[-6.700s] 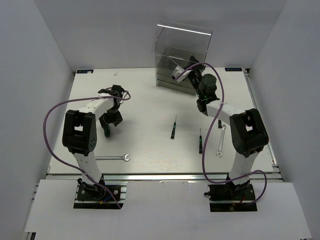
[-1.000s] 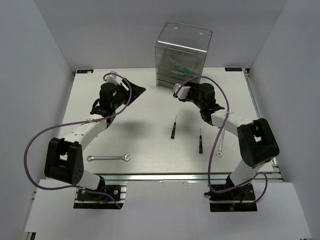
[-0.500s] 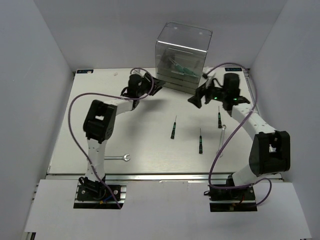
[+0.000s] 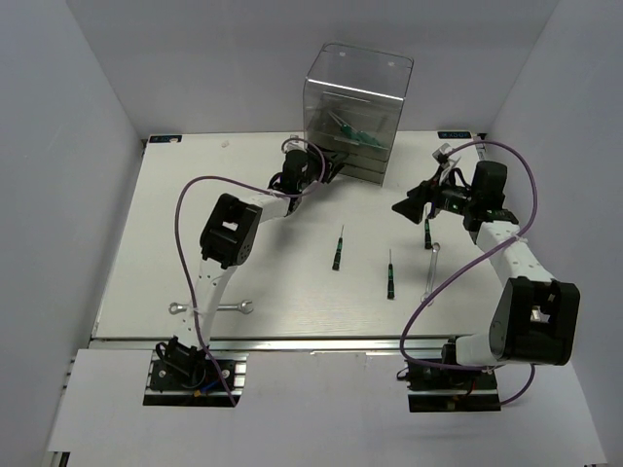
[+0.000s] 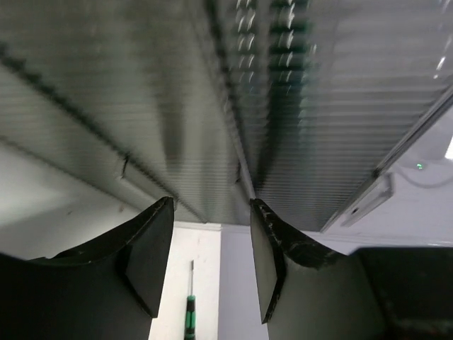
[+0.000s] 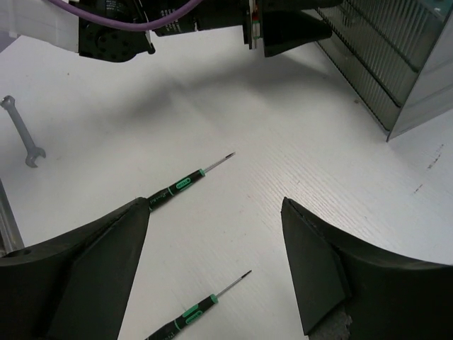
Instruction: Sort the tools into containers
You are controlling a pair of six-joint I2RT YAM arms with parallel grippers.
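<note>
The clear cabinet of drawers [image 4: 355,97] stands at the back, with green-handled screwdrivers [image 4: 352,133] inside an upper drawer. My left gripper [image 4: 331,167] is at the cabinet's lower front left. In the left wrist view it [image 5: 211,211] is open and empty, right against the ribbed drawer fronts [image 5: 212,106]. My right gripper [image 4: 401,207] hangs open over the table right of centre, and nothing is between its fingers [image 6: 216,205]. Three screwdrivers [image 4: 338,250] [image 4: 390,275] [image 4: 427,233] lie loose. One silver wrench [image 4: 209,308] lies front left, another [image 4: 429,275] at the right.
Grey walls close in the table on both sides and behind. A metal rail [image 4: 311,342] runs along the near edge. Purple cables loop off both arms. The right wrist view shows the left gripper [image 6: 283,28] by the cabinet [image 6: 389,64].
My left gripper has swung right across the back of the table to the cabinet's front. My right arm has pulled away from the cabinet to the right, and a third screwdriver now shows beneath it.
</note>
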